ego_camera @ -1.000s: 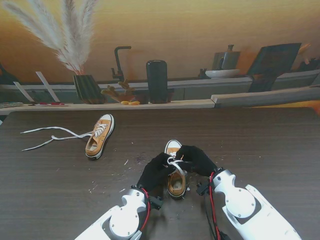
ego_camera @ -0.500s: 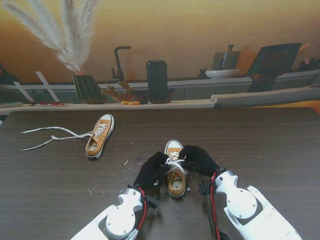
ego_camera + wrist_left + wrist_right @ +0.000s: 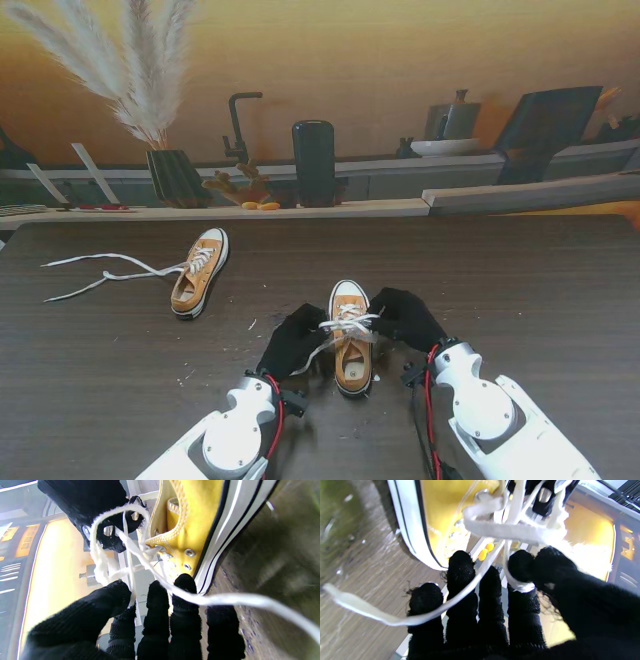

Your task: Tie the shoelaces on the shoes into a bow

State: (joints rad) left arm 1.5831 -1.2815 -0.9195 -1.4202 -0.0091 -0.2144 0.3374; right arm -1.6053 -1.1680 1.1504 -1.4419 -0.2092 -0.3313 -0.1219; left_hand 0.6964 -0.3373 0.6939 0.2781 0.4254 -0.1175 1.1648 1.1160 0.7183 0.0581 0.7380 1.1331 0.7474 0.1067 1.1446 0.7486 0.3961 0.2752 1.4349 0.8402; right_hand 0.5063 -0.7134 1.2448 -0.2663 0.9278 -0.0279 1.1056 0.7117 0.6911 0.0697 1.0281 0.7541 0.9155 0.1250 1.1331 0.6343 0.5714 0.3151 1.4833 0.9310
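An orange sneaker (image 3: pixel 352 358) stands between my hands, its white toe pointing away from me. My left hand (image 3: pixel 290 340) is on its left and my right hand (image 3: pixel 408 318) on its right, both in black gloves. White laces (image 3: pixel 345 325) stretch sideways across the tongue between them. In the left wrist view my thumb and forefinger (image 3: pixel 117 600) pinch a lace loop (image 3: pixel 98 555) beside the shoe (image 3: pixel 190 525), and a free strand trails off. In the right wrist view my right hand (image 3: pixel 495 615) pinches a lace loop (image 3: pixel 517 586) beside the shoe (image 3: pixel 437 512).
A second orange sneaker (image 3: pixel 200 270) lies farther away on the left, its untied laces (image 3: pixel 100 272) trailing left across the dark table (image 3: pixel 520 290). Small crumbs (image 3: pixel 215 365) dot the table near my left arm. A vase of pampas grass (image 3: pixel 175 175) and a black cylinder (image 3: pixel 314 162) stand on the far ledge.
Both hands have drawn apart sideways, left hand leftward and right hand rightward, pulling the laces taut across the near shoe. More of the shoe now shows between them.
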